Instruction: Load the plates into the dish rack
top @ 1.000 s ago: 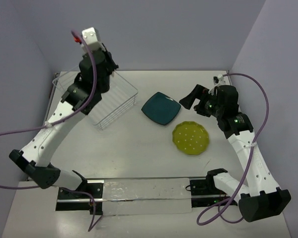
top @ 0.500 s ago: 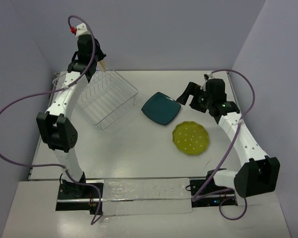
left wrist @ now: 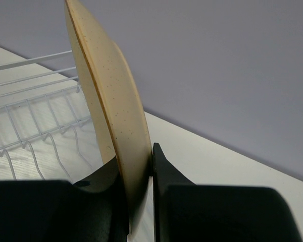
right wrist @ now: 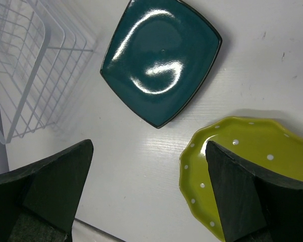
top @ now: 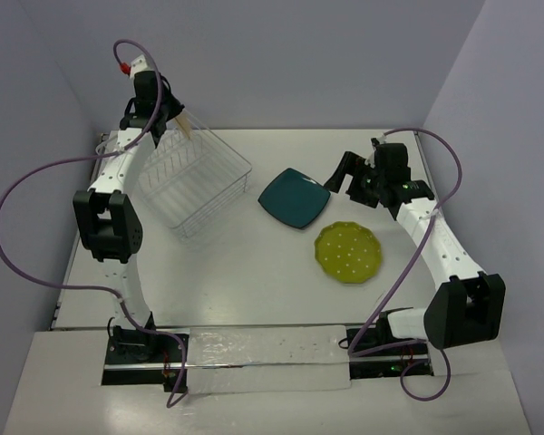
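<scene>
My left gripper (left wrist: 144, 166) is shut on the rim of the cream plate (left wrist: 111, 101), held on edge above the far side of the white wire dish rack (top: 195, 186); the plate's floral face is hidden. In the top view the plate (top: 183, 124) shows edge-on by the left gripper (top: 168, 113). The dark teal square plate (top: 295, 198) and the yellow-green dotted plate (top: 348, 252) lie flat on the table. My right gripper (top: 344, 177) is open and empty, hovering above them; both plates, the teal one (right wrist: 160, 60) and the yellow-green one (right wrist: 242, 161), show below its fingers (right wrist: 237, 196).
The rack (right wrist: 20, 60) stands at the table's left rear, close to the back wall and left wall. Purple cables loop off both arms. A clear strip (top: 263, 358) lies along the near edge between the arm bases.
My left arm has swung down and back, carrying the cream plate over the rack's far side. My right arm has drawn back a little, its gripper staying open near the teal plate.
</scene>
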Motion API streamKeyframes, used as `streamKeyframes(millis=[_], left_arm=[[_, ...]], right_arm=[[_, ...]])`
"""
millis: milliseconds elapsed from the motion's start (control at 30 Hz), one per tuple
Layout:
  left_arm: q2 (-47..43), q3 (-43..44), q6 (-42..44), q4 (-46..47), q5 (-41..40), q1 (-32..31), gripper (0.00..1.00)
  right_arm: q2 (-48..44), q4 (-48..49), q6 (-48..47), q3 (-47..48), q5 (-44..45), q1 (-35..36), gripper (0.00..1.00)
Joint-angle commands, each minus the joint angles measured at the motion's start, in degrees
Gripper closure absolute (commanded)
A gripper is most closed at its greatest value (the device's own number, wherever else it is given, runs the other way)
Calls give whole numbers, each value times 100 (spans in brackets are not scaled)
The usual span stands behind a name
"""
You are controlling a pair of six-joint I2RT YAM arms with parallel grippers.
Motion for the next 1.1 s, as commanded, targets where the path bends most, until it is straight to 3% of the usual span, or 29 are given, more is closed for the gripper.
streamKeyframes(millis=[0, 700, 933, 1000, 1067], left_arm=[[-139, 72, -111, 1291, -85, -14, 100], [27, -715, 240, 1158, -435, -5, 100], [506, -264, 197, 733, -220, -20, 100], [546, -250, 223, 703, -267, -37, 94], [564, -271, 303, 706, -296, -54, 74]], right_arm=[[-23, -69, -74, 272, 145, -52, 0], [-128, -24, 49, -36, 242, -79, 0], [-135, -37, 51, -84, 284, -79, 0], [-143, -60, 43, -98, 319, -79, 0], [-178, -68, 38, -125, 361, -79, 0]])
